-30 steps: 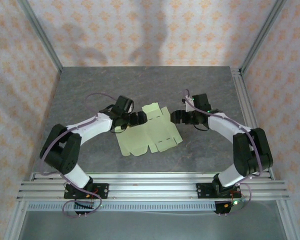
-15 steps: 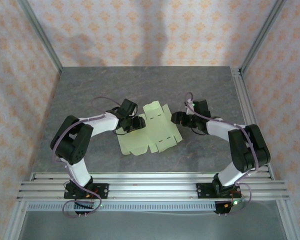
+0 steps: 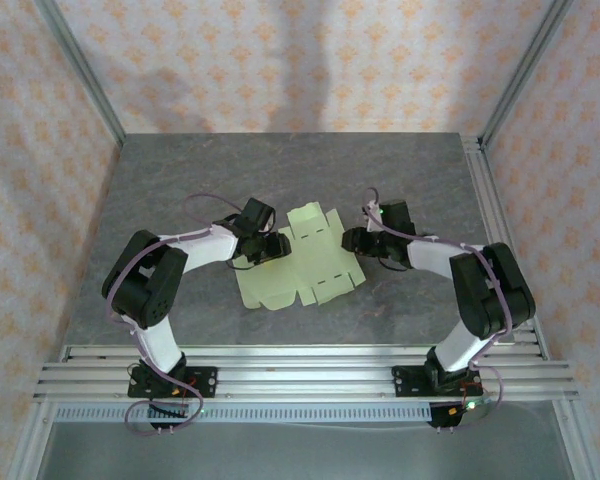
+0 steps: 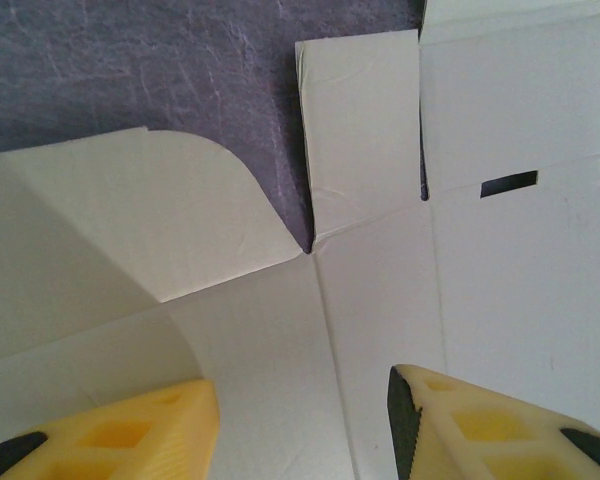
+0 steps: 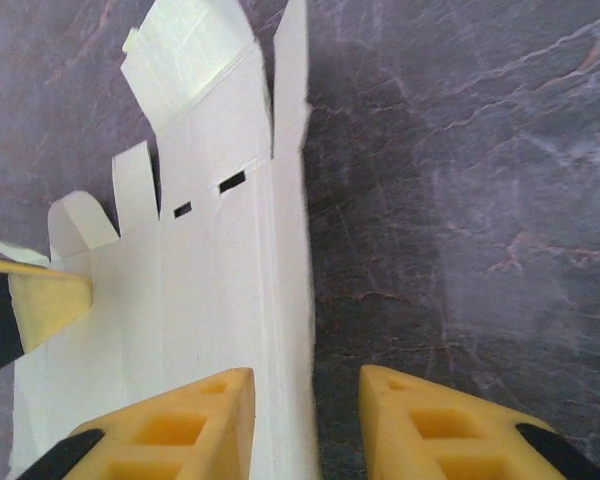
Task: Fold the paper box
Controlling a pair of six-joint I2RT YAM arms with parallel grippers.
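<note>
The paper box (image 3: pixel 300 268), an unfolded die-cut sheet, lies flat on the surface (image 3: pixel 280 170), with the left tool (image 3: pixel 278 243) half-spread over its left panel, evidently to pin it, and the right tool (image 3: pixel 350 238), gap narrow, straddling its right edge, apparently to raise that flap.

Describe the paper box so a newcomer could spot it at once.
On the dark grey table, look at the middle, between the left gripper and the right gripper. The paper box lies there unfolded: a thin pale-green card sheet with cut flaps and slots, unlike the white-and-black arms beside it.
</note>
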